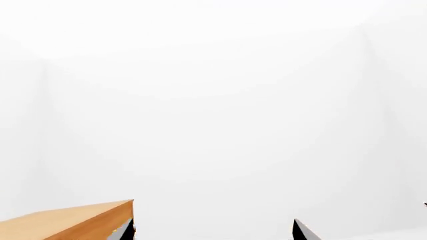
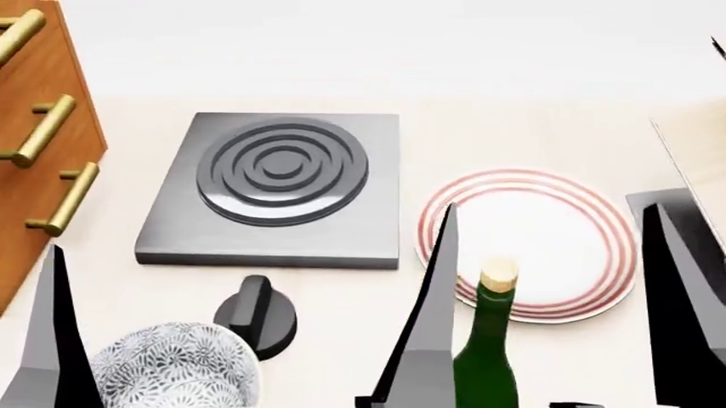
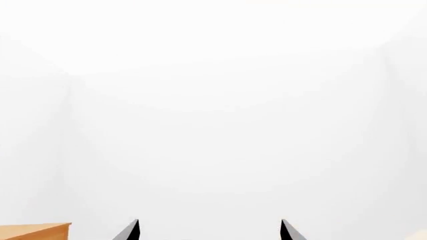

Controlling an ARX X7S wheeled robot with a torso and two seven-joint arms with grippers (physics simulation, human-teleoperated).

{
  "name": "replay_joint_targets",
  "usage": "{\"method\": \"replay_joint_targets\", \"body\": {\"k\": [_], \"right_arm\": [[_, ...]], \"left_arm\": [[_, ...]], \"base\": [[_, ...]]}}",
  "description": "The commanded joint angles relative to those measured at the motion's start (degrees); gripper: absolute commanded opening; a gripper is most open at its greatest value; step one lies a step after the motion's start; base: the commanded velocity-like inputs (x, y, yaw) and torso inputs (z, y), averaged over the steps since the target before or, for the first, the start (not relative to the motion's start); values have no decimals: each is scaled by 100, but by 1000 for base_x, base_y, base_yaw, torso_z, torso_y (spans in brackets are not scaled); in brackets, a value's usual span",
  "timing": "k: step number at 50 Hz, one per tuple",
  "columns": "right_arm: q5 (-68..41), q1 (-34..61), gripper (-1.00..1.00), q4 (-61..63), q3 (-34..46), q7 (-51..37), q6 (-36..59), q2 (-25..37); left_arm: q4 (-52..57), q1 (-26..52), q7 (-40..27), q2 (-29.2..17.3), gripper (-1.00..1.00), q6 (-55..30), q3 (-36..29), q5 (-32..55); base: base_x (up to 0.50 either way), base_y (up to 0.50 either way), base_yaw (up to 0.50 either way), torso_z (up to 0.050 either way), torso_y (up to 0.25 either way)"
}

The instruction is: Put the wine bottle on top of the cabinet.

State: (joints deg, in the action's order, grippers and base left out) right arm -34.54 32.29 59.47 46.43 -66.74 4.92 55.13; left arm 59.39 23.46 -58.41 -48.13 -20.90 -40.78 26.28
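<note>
The wine bottle (image 2: pixel 485 361), dark green with a tan cork, stands on the table at the near edge of the head view. It appears between the two fingers of my right gripper (image 2: pixel 548 211), which is raised above it, open and empty. One finger (image 2: pixel 51 340) of my left gripper shows at the left; its other finger is out of view. The brown cabinet (image 2: pixel 34 161) with brass handles stands at the far left. Its top shows in the left wrist view (image 1: pixel 73 220) and the right wrist view (image 3: pixel 33 231). Both wrist views face a white wall, with the left gripper (image 1: pixel 213 232) and right gripper (image 3: pixel 209 231) open.
A grey square hotplate (image 2: pixel 278 183) lies centre left. A white plate with red rings (image 2: pixel 533 225) lies behind the bottle. A black knob (image 2: pixel 255 319) and a patterned bowl (image 2: pixel 170 370) sit near the front left. A thin pale edge (image 2: pixel 681 170) runs along the right.
</note>
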Motion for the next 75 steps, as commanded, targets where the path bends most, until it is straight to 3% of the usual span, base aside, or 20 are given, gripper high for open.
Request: {"method": "replay_joint_targets", "body": {"k": [1,19,41,61,75], "right_arm": [[27,252,100,30,299,-94,43,57],[35,607,100,-22,773,-309,-216,199],[-68,635,100,-292,819,-343,-391,367],[-794,955,100,-1830,344,181,-639,821],[-891,870,100,-3346,527,702,-481,485]], "left_arm": [[21,158,-159,-102,100,40,-169,64],[9,612,-552,-347,100,218,-704,217],[-152,686,-495,-276,100,340,-933,169],[-71,772,-624,-355,100,327,-962,245],[-102,803,-639,-346,100,377,-1032,232]], "base": [[0,500,0,0,0],[0,500,0,0,0],[0,6,0,0,0],[0,0,0,0,0],[0,0,0,0,0]]}}
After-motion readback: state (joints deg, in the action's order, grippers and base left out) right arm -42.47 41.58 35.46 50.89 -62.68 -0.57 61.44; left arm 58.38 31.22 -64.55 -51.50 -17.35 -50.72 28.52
